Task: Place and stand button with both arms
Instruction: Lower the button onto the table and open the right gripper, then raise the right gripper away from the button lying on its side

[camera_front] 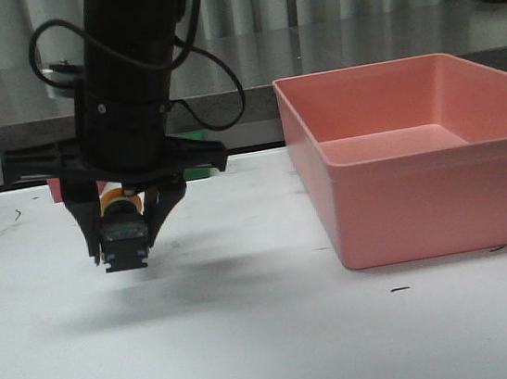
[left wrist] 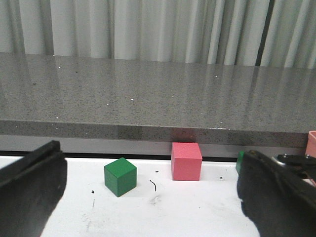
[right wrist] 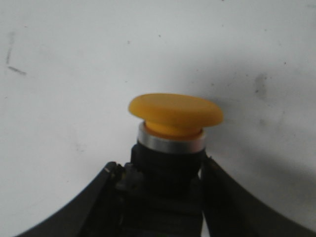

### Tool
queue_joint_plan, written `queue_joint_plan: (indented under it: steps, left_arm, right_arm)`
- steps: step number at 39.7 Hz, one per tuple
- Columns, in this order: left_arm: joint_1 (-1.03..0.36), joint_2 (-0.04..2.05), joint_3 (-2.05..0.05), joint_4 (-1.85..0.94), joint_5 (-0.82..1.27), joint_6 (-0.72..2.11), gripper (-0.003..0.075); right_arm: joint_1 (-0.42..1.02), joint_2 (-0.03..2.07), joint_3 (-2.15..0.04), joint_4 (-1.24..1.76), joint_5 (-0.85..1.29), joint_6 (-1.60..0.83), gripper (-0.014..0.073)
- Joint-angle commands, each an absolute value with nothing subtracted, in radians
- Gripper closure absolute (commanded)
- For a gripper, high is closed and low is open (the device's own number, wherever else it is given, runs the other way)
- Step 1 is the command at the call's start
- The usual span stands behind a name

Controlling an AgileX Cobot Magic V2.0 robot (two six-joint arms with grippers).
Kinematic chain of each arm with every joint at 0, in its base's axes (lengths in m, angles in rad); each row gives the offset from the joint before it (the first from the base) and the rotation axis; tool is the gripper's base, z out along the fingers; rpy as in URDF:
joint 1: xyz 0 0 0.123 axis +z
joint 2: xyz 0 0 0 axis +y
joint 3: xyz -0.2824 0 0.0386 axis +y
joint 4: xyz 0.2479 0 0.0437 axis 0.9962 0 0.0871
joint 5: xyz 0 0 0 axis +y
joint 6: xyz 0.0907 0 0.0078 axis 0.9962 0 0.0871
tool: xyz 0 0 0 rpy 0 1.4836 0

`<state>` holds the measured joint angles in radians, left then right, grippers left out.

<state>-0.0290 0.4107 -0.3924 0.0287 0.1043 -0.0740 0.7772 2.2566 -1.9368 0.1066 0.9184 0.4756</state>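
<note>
Here the right gripper is clamped on the button, its two black fingers pressing the boxy black base from either side. The front view shows the button held clear of the white table, base lowest and a dark shadow on the surface beneath it; a sliver of orange-yellow cap shows between the fingers, just above the base. From the right wrist view the button's round yellow mushroom cap sits on a bright silver collar, which joins the black body gripped below, with the scuffed white tabletop behind.

The left gripper stands with its fingers spread wide and nothing between them. Beyond it on the table rest a green cube and a pink cube, near each other but apart, before a grey stone-look ledge and pale curtains.

To the robot's right sits a large pink bin.
</note>
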Motion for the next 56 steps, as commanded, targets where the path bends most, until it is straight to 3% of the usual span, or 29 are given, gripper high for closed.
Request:
queue_joint_plan:
  steps: [1, 18, 28, 33, 38, 44, 50, 56]
  left_arm:
    - [-0.034, 0.423, -0.428, 0.03, 0.033, -0.075, 0.0049]
    - [-0.034, 0.423, -0.428, 0.03, 0.033, -0.075, 0.0049]
    - [-0.034, 0.423, -0.428, 0.03, 0.033, -0.075, 0.0049]
    - [-0.034, 0.423, -0.428, 0.03, 0.033, -0.075, 0.0049]
    - [-0.034, 0.423, -0.428, 0.03, 0.033, -0.075, 0.0049]
    - [-0.034, 0.423, -0.428, 0.03, 0.033, -0.075, 0.0049]
    - [-0.034, 0.423, -0.428, 0.03, 0.033, -0.075, 0.0049]
    - [-0.034, 0.423, -0.428, 0.03, 0.033, -0.075, 0.0049]
  right_arm:
    - [0.772, 2.216, -1.972, 0.076, 0.884, 0.556, 0.0314]
    - [0.772, 2.263, -1.972, 0.07, 0.888, 0.631, 0.0305]
    - [0.772, 2.258, -1.972, 0.07, 0.899, 0.631, 0.0104]
    - [0.772, 2.231, -1.972, 0.07, 0.889, 0.631, 0.0097]
    - [0.772, 2.186, -1.972, 0.07, 0.896, 0.631, 0.0172]
    - [0.772, 2.126, -1.972, 0.05, 0.909, 0.629, 0.0378]
    - [0.772, 2.069, -1.972, 0.041, 0.911, 0.588, 0.0532]
    - [0.772, 2.03, -1.972, 0.041, 0.941, 0.531, 0.0611]
